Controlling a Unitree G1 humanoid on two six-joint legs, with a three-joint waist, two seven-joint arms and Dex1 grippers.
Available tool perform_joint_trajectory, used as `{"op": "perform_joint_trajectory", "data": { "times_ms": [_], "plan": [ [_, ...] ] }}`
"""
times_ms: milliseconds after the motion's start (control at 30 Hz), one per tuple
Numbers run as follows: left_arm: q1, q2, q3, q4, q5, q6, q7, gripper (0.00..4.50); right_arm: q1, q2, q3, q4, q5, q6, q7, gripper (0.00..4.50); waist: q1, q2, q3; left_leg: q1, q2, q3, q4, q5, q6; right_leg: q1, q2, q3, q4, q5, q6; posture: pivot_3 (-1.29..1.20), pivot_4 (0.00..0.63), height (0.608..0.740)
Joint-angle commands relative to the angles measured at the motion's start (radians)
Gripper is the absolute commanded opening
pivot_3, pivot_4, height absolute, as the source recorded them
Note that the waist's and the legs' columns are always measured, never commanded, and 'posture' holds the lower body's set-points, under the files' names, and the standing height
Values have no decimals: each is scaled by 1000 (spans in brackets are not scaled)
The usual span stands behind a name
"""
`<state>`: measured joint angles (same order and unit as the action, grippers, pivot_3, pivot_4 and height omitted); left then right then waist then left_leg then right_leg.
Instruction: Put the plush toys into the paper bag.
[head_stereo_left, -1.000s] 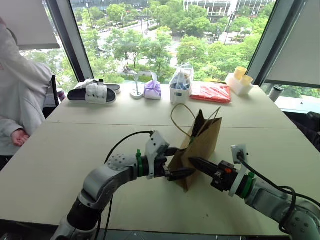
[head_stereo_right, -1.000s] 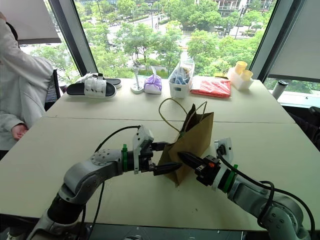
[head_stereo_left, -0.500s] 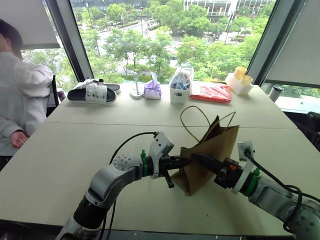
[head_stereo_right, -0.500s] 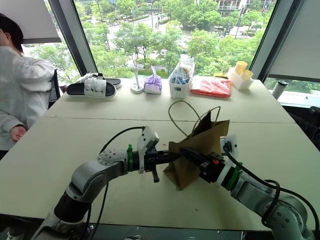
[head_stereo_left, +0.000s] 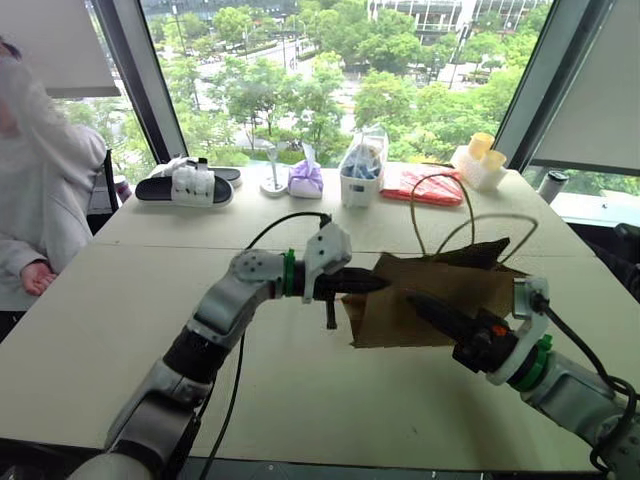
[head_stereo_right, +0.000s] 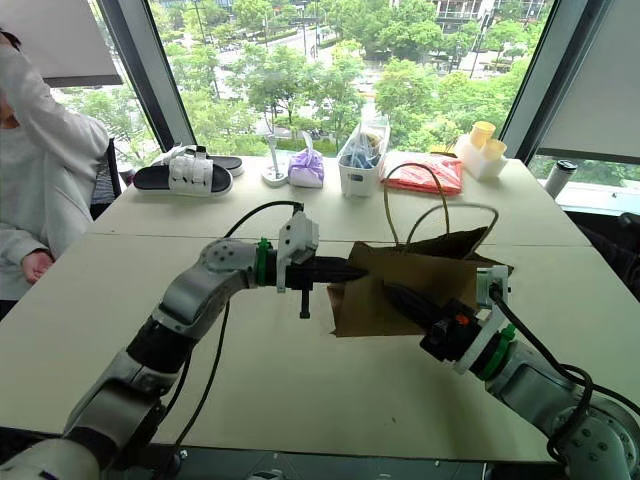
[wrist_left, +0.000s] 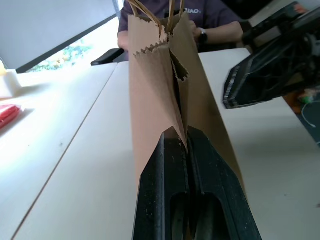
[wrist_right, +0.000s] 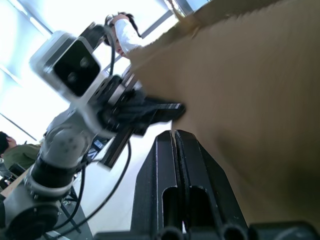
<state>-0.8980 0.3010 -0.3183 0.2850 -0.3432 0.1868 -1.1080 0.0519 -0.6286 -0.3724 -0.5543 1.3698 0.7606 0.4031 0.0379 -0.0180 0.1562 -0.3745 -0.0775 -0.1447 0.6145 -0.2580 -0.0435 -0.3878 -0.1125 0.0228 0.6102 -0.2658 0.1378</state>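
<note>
Paper bag (head_stereo_left: 430, 300) plain, unprinted, in left gripper (wrist_left: 186, 145)

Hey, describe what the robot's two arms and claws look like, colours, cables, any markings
Both arms are silver-grey metal with rounded joints. Each has a green ring at the wrist and a white boxy camera module mounted above it. A black cable loops along the left arm and another along the right arm. The left claw and right claw each have two long black fingers; the right wrist also shows a small red-orange mark.

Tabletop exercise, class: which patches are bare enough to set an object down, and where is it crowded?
Bare: the near table left of the paper bag, and the strip before it. Crowded: the far edge, from the slippers to the red packet.
</note>
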Motion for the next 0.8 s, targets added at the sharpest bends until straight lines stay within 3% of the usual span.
{"op": "perform_joint_trajectory", "data": {
  "times_ms": [33, 167, 300, 433, 633, 667, 733, 800],
  "plan": [
    [-64, -23, 42, 225, 38, -153, -83, 26, 34, -6, -47, -47, 32, -21, 2, 0, -5, 0, 0, 0, 0, 0, 0, 0, 1, 0, 0, 0, 0, 0, 0, 0, 150, 740],
    [-132, -48, 47, 478, 112, -319, -131, 26, 96, 5, -67, -96, 49, -37, -17, 0, -9, -1, 0, 0, 0, 1, 0, -1, 2, -1, 0, 0, 1, 0, 0, 0, 150, 740],
    [-173, -72, 80, 615, 128, -368, -163, 26, 134, 12, -77, -118, 54, -56, -35, 0, -9, -2, 1, 0, 0, 1, 0, -1, 3, -1, 0, 0, 1, 1, 2, 0, 150, 740],
    [-196, -86, 110, 703, 158, -437, -155, 1293, 143, 9, -66, -120, 48, -68, -35, 0, -12, -3, 1, 1, 0, 1, 1, -1, 3, 0, 0, 0, 1, 1, 2, 0, 150, 740],
    [-216, -93, 155, 732, 178, -502, -116, 4164, 120, -3, -33, -103, 37, -59, -26, 0, -27, -3, 1, 1, 0, 1, 1, -1, 3, -1, 0, 0, 2, 1, 2, 0, 150, 740],
    [-215, -90, 159, 725, 179, -500, -117, 4483, 115, -5, -25, -100, 34, -56, -24, 0, -28, -3, 1, 1, 0, 1, 1, -1, 3, -1, 0, 0, 2, 1, 2, 0, 150, 740],
    [-207, -80, 165, 701, 183, -491, -126, 4483, 111, -9, -14, -98, 29, -50, -19, 0, -28, -3, 1, 1, 0, 1, 1, -1, 3, -1, 0, 0, 2, 1, 3, 0, 150, 740],
    [-149, -26, 182, 553, 150, -395, -152, 4483, 111, -22, 12, -99, 13, -36, -7, 0, -33, -3, 1, 1, 0, 1, 1, -1, 3, -1, 0, 0, 3, 1, 3, 0, 150, 740]
  ]
}}
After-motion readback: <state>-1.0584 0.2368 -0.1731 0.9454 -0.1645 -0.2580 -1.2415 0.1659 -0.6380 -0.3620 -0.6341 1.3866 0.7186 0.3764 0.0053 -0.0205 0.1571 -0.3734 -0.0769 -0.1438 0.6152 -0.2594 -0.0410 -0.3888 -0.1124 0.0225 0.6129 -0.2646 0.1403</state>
